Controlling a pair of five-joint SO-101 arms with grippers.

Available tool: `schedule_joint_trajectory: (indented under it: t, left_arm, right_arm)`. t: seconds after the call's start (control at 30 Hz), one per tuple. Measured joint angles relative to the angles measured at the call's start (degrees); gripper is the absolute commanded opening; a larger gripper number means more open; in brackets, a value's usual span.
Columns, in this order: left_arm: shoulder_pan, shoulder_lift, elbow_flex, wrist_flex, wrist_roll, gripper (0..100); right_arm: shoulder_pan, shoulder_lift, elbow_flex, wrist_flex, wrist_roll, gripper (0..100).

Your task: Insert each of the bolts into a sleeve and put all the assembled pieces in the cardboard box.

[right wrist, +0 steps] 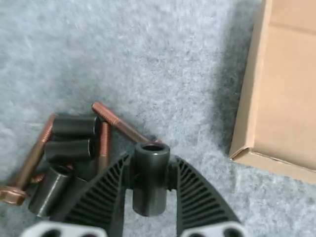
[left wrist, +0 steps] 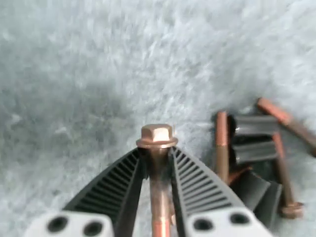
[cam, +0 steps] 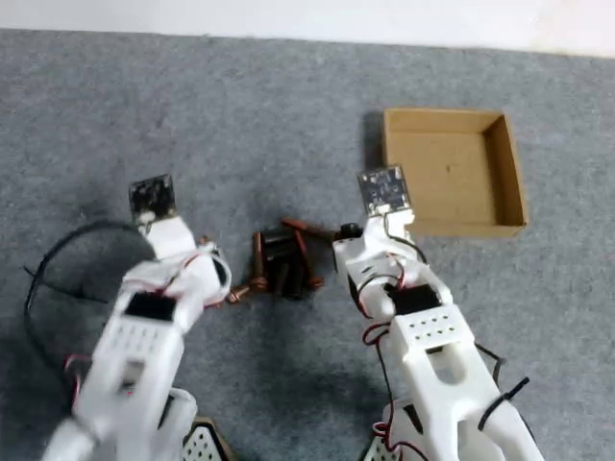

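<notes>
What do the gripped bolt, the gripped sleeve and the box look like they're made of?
The bolt looks like metal with a coppery, slightly shiny finish: hex flanged head, sheen on the shank. The sleeve is matte black, plastic or blackened metal; I can't tell which. The box is plain brown cardboard, matte with folded walls.

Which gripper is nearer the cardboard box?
Right. The right gripper, holding a sleeve, sits close beside the cardboard box; the left gripper, holding a bolt, is across the pile from it.
</notes>
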Motion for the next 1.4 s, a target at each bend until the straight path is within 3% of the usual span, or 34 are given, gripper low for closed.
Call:
schedule_joint_trajectory:
  t: [0.27, 0.5, 0.73, 1.03, 1.2, 1.4]
  left_arm:
    - [0.0, -32.4, 13.5, 0.0, -1.1, 0]
    - [0.0, -51.9, 17.7, 3.9, -3.3, 0]
    - [0.0, -53.8, 17.3, 4.0, -3.2, 0]
    - [0.0, -53.9, 7.1, 4.1, 5.7, 0]
    - [0.0, -53.9, 4.9, -2.8, 5.9, 0]
    - [9.1, -53.9, 4.8, -7.8, 5.9, 0]
  right_arm:
    - [-3.3, -16.3, 8.4, 0.0, 0.0, 0.5]
    - [-4.0, -29.7, 13.5, 0.0, 0.0, 0.5]
    - [-11.8, -35.5, 17.3, 0.0, 4.4, 0.5]
    - [-15.6, -41.8, 20.9, 0.1, 7.6, 0.5]
    - [-18.5, -49.1, 24.0, 0.1, 7.6, 0.5]
    - [-18.8, -60.0, 28.6, 0.1, 7.6, 0.5]
